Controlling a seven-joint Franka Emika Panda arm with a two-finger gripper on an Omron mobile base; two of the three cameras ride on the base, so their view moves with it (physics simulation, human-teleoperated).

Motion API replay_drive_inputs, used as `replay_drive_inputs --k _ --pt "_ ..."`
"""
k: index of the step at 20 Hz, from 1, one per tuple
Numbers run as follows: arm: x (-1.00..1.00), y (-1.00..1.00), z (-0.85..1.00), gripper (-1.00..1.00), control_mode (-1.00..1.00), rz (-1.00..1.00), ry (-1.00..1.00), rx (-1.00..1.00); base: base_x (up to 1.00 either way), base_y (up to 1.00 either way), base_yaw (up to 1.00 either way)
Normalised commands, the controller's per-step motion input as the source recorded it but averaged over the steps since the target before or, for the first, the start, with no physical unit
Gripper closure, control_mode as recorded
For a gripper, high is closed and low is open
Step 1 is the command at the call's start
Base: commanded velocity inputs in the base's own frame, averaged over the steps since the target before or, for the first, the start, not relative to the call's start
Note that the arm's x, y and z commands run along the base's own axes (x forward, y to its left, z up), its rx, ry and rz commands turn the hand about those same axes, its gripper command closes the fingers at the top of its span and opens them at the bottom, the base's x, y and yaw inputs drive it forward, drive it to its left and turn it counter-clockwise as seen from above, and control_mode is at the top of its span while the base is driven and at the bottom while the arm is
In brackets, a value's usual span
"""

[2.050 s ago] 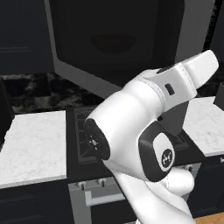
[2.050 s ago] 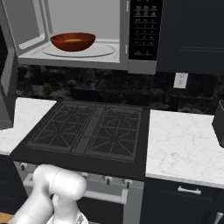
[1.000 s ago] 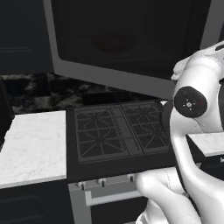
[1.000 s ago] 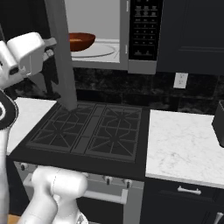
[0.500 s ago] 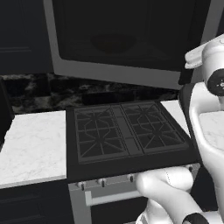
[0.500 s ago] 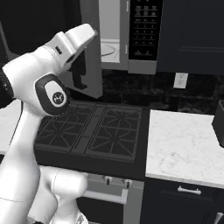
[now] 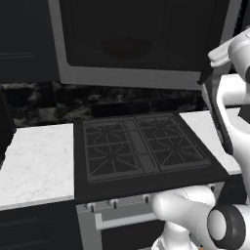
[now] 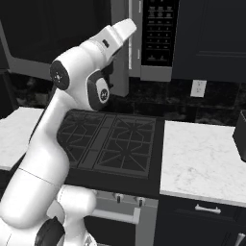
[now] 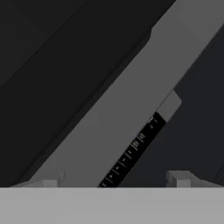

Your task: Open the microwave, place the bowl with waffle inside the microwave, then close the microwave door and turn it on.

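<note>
The wide grey-framed microwave door (image 7: 141, 41) with its large dark window stands nearly shut across the front of the grey-framed microwave (image 8: 144, 38) mounted above the stove. In the left base view the door's pane fills the upper middle, its lower grey rail running level above the speckled dark backsplash (image 7: 97, 100), and a faint rounded outline shows behind the glass; whether that is the reddish-brown bowl I cannot tell. In the right base view the door's grey right edge stands as an upright strip just left of the black button panel (image 8: 158, 31), with a narrow pale gap between the two.

The white arm reaches up to that edge, its hand close against the door's right side. In the hand view the two small grey finger tips (image 9: 177, 178) stand wide apart with nothing between them, so the gripper (image 9: 113, 183) is open and empty, facing the door's grey frame that runs slantwise across the view, the button panel beside it.

Below, the black gas stove (image 7: 141, 151) with its dark grates lies bare, flanked by white marble counters (image 8: 202, 158) on both sides. A dark boxy object (image 8: 240, 134) sits at the far right counter edge, well apart from the arm. A white wall outlet (image 8: 197, 88) sits on the backsplash right of the stove.
</note>
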Motion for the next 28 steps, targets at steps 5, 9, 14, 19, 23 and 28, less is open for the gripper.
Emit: replay_drive_inputs --k 5,9,14,19,23,28 --pt "0.7 -0.19 0.0 -1.0 -1.0 0.1 0.07 0.0 0.0 0.0 0.0" --pt "0.69 -0.09 0.0 -1.0 -1.0 0.08 0.02 0.0 0.0 0.0 0.0" --pt "0.59 0.02 0.0 -1.0 -1.0 0.01 0.0 -0.03 0.0 0.0 0.0" --pt "0.5 0.41 0.0 -1.0 -1.0 -0.05 0.0 -0.06 0.0 0.0 0.0" --pt "0.56 0.45 0.0 -1.0 -1.0 -0.11 0.0 -0.06 0.0 0.0 0.0" --pt "0.75 0.28 0.07 -1.0 -1.0 -0.06 0.0 -0.02 0.0 0.0 0.0"
